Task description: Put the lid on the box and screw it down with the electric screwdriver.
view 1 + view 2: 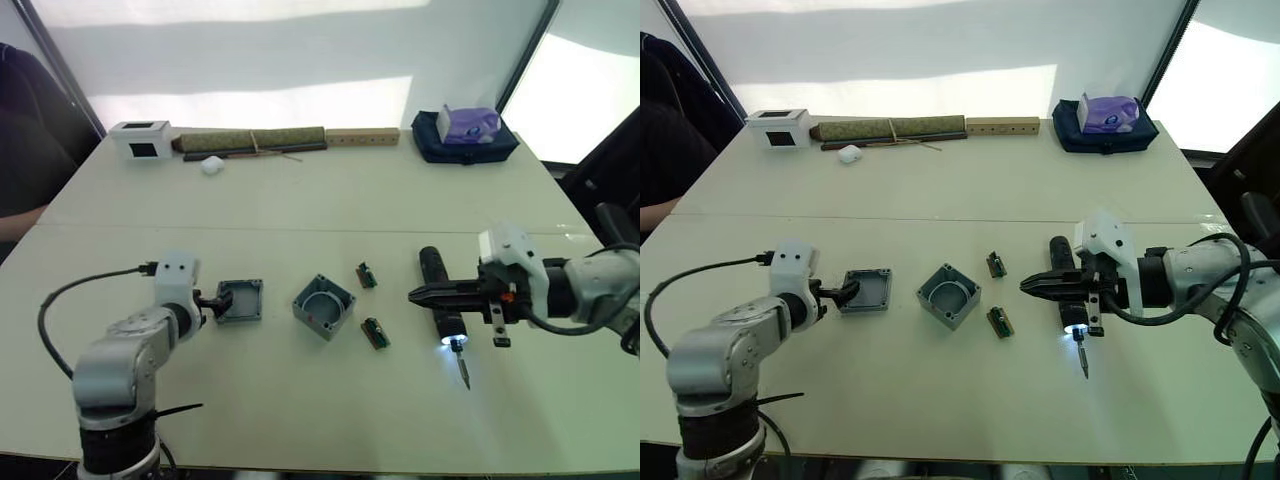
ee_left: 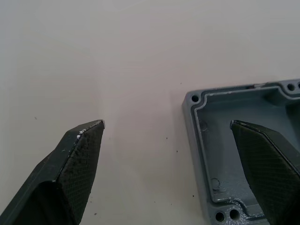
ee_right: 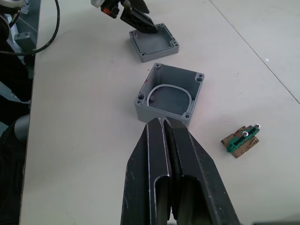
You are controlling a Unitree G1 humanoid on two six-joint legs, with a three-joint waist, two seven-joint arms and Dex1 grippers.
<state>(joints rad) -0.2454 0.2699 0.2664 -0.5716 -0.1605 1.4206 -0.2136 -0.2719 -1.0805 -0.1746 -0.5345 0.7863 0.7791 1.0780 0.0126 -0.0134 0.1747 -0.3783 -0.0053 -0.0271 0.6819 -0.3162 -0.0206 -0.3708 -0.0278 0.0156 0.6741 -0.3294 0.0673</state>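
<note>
Left gripper: fingers spread wide, one outside the lid's left wall and one over its hollow; nothing clamped yet, apparently set to pinch that rim
Lid: lies hollow side up on the table, left of the box and apart from it; it probably needs turning over before it can seat
Box: open side up near the table's centre, turned corner-on, a curved grey strip inside, ready to receive the lid
Right gripper: fingers pressed together, empty; tips point left toward the box, hanging above the screwdriver
Electric screwdriver: lies on the table right of the box, under the right gripper, bit toward the near edge, its light on; not picked up
Green circuit pieces: two, between box and screwdriver, clear of the lid's likely path
Stage, as judged: lid pickup about to begin; screwing not yet started
</note>
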